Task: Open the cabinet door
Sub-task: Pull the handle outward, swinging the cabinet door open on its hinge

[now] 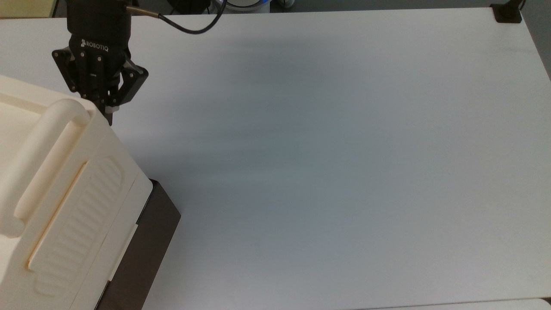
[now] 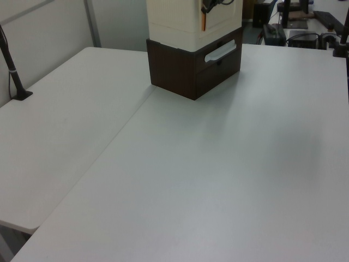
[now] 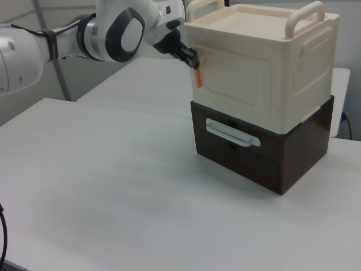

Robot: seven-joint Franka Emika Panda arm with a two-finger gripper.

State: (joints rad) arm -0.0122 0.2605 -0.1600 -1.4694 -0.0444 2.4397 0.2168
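Observation:
The cream cabinet (image 3: 304,73) stands on a dark brown drawer base (image 3: 265,155). Its cabinet door (image 3: 240,84), a plain flat panel with rounded corners, lies flush with the cabinet's front in the right view. An orange tab (image 3: 198,78) hangs at the door's left edge in the right view. My gripper (image 3: 192,60) is shut on the top of that tab. In the top view the gripper (image 1: 108,115) points down beside the cabinet's (image 1: 64,181) upper corner, fingers together. The left view has the gripper (image 2: 205,7) at the top edge, above the orange tab (image 2: 203,22).
The wide white table (image 1: 327,150) stretches to the top view's right of the cabinet. A black clamp (image 1: 508,13) sits at its far corner. A black post (image 2: 13,71) stands at the left view's left. The brown base carries a cream drawer handle (image 3: 232,132).

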